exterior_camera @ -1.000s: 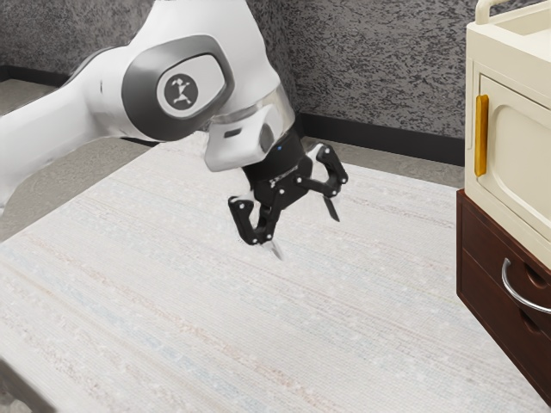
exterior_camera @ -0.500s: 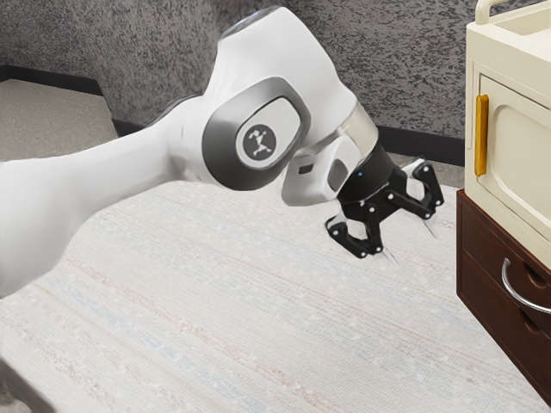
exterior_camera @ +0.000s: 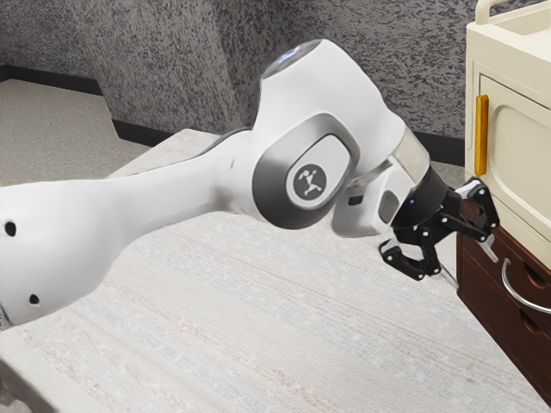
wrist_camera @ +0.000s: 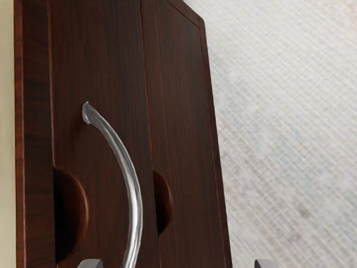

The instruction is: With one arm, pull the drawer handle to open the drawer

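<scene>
The handle (wrist_camera: 134, 195) is of shiny silver metal, round like a thin pipe and bent in a smooth bow; I tell all places from it. It is the task's thing, and it is fixed on the upper drawer (wrist_camera: 95, 56), whose front is dark red-brown wood w/ fine grain. This front lies flush w/ its frame, so drawer = closed.

Just beside the handle, on its cream-cabinet side, is a half-round hollow (wrist_camera: 75, 215) w/ smooth rounded rim. Also near the handle is the black gripper (exterior_camera: 471, 263), tilted, its thin grey tips pointing down toward the wood. Its jaws stand wide apart, w/ nothing clamped btwn them. In the wrist view the handle's bow runs into the space btwn the two tips, but I cannot tell how deep.

On the handle's other side, past a straight seam, is the lower drawer (wrist_camera: 187, 111), same wood, w/ a 2nd hollow (wrist_camera: 162, 202) at its edge.

Above the handle is the cream cabinet (exterior_camera: 525, 163), smooth, w/ rounded door panel & a flat yellow bar (exterior_camera: 481, 135), upright.

Further from the handle, the tabletop (exterior_camera: 258, 344) is whitish, woven texture, w/ faint blue & reddish stripes. Over it reaches the arm (exterior_camera: 189, 185), glossy white w/ grey ring.

Farthest from the handle, in the bkgd: a dark smooth skirting (exterior_camera: 146, 133), a rough mottled grey wall (exterior_camera: 181, 77), & a grey-beige floor (exterior_camera: 52, 120).
</scene>
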You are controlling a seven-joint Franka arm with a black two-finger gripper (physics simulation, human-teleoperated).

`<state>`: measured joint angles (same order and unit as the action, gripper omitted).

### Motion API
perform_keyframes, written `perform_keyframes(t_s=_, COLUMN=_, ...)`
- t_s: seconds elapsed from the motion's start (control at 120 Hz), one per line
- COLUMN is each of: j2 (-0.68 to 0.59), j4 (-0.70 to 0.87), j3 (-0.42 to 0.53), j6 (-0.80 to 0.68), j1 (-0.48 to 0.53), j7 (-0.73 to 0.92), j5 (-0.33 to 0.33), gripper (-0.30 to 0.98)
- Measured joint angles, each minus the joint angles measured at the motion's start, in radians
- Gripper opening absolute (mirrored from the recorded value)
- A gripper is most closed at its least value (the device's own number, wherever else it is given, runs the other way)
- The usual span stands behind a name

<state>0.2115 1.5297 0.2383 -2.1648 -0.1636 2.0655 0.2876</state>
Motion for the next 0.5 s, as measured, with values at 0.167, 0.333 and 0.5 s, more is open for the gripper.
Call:
perform_keyframes(t_s=0.167, j2=0.018, j4=-0.001, j3=-0.001, j6=-0.024, j1=-0.026, j7=0.0, j5=0.0, gripper=0.31)
perform_keyframes(t_s=0.333, j2=0.041, j4=-0.003, j3=-0.001, j6=-0.049, j1=-0.04, j7=0.0, j5=0.001, gripper=0.28)
perform_keyframes(t_s=0.5, j2=0.063, j4=-0.003, j3=-0.001, j6=-0.075, j1=-0.053, j7=-0.001, j5=0.0, gripper=0.23)
